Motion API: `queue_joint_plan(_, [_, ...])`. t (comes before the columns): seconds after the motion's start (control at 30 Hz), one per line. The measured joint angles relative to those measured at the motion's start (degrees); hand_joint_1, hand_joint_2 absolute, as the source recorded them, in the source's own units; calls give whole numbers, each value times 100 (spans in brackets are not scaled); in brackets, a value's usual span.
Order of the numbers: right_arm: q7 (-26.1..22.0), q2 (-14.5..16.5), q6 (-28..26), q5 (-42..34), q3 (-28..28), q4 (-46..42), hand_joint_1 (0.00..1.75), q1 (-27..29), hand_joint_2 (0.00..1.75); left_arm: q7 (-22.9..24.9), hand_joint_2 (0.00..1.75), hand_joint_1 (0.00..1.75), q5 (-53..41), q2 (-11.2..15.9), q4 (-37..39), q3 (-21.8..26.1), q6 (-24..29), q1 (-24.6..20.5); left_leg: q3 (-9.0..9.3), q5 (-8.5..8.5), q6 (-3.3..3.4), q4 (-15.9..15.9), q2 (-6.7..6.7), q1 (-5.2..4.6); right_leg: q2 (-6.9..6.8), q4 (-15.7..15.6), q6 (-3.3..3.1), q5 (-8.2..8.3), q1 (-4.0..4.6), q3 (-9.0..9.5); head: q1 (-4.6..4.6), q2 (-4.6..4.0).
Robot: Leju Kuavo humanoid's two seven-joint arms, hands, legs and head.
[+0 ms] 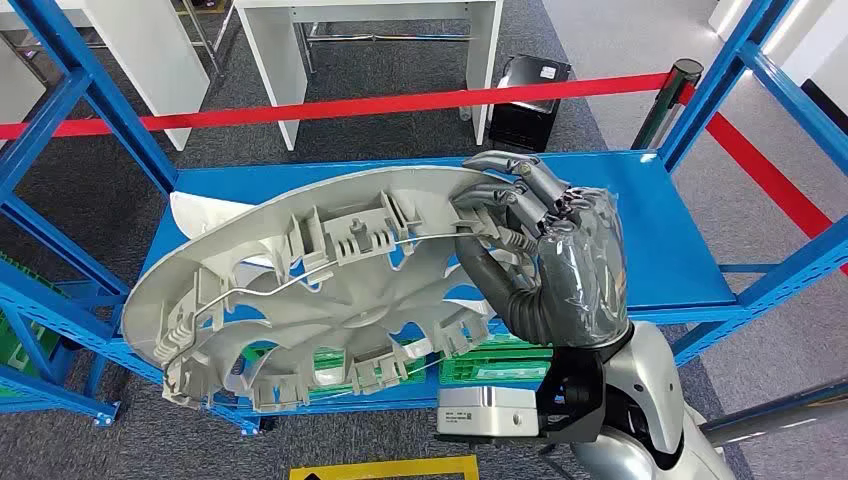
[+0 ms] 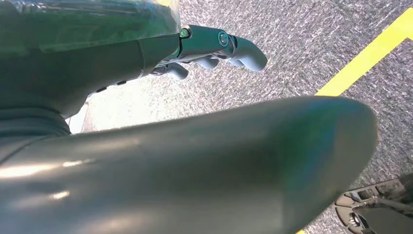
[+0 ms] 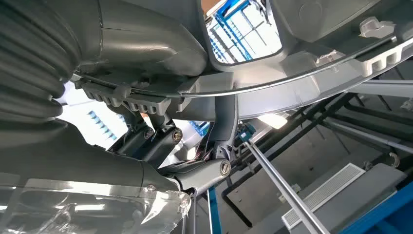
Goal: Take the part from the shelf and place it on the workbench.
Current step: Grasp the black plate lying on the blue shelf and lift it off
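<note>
Right hand [image 1: 545, 255] grips rim of grey wheel cover [image 1: 320, 285], centre frame, tilted above blue shelf [image 1: 660, 230]; left hand [image 2: 214, 46] fingers open, holding nothing.

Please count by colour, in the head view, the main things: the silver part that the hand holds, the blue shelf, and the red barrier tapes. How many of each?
Silver: 1, the part, held by the right hand
Blue: 1, the shelf
Red: 2, the barrier tapes
Total: 4
</note>
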Motion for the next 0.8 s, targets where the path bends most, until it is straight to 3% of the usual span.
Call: queue_joint_plan(0.8, [0,4,0,2,4,0,175,0,175,0,175,0,0,2,0,0,0,8,-29,7,32,14,-34,-11,-60,-6,21,1,6,7,30,0])
